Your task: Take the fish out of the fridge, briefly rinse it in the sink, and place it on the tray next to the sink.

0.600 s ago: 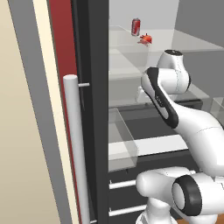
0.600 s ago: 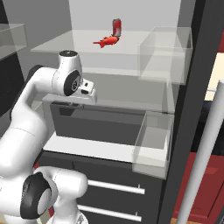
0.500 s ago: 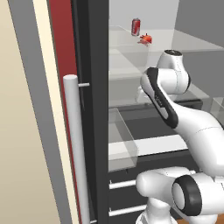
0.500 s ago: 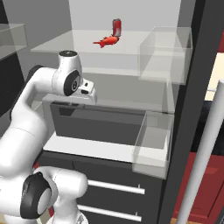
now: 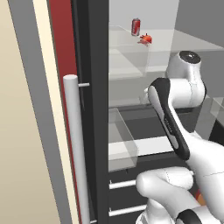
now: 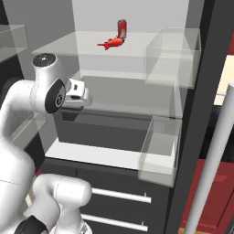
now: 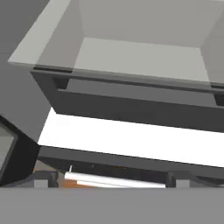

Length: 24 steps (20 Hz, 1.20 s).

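**Reaching Into the Open Fridge**

Standing wide open, the fridge [image 6: 201, 114] shows its glass shelves and clear boxes inside. The fish [image 6: 111, 43] lies high up on the top glass shelf [image 6: 59, 48]. It is small and red-orange. You can see it from the other side too [image 5: 145, 39]. A red can [image 6: 122, 28] stands just beside the fish, a bit behind it.

The white arm [image 5: 175, 113] bends up in front of the fridge. Its hand with the claw [image 6: 78, 95] is at the level of the middle shelf, well below the fish. The hand points into the fridge. I cannot tell if the claw is open or closed, because its tips are hard to see.

A clear box [image 6: 171, 57] sits on the door side near the top shelf. Another clear box [image 6: 157, 151] sits lower down. The long silver handle [image 5: 76, 148] runs down the fridge door.
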Motion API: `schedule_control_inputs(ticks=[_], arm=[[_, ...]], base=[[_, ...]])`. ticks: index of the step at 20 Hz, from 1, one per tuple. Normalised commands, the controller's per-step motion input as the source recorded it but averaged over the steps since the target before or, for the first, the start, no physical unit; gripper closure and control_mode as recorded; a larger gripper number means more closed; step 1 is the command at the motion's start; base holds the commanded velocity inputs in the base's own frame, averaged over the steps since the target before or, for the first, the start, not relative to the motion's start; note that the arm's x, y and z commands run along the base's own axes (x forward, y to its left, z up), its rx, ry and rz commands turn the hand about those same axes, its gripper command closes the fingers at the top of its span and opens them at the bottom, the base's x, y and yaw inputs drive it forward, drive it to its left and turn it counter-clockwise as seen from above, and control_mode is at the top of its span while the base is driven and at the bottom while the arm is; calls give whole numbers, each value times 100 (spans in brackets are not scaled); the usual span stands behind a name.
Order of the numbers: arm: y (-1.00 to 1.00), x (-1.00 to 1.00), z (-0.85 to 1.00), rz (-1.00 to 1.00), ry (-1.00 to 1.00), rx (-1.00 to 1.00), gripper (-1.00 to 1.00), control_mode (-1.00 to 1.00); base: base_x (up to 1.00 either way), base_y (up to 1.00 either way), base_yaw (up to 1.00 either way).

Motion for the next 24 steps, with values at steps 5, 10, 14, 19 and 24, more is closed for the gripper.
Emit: schedule_control_inputs(ticks=[5,10,14,19,24], arm=[[0,-43,79,0,-40,0,-100,-100],[0,-10,100,-1,-24,7,-100,-100],[-3,-2,100,-1,-5,17,-100,-100],[-19,0,100,-5,0,26,-100,-100],[-18,4,75,-8,12,24,-100,-100]], base=[[0,0,0],[0,0,0],[0,0,0],[0,0,0],[0,0,0]])
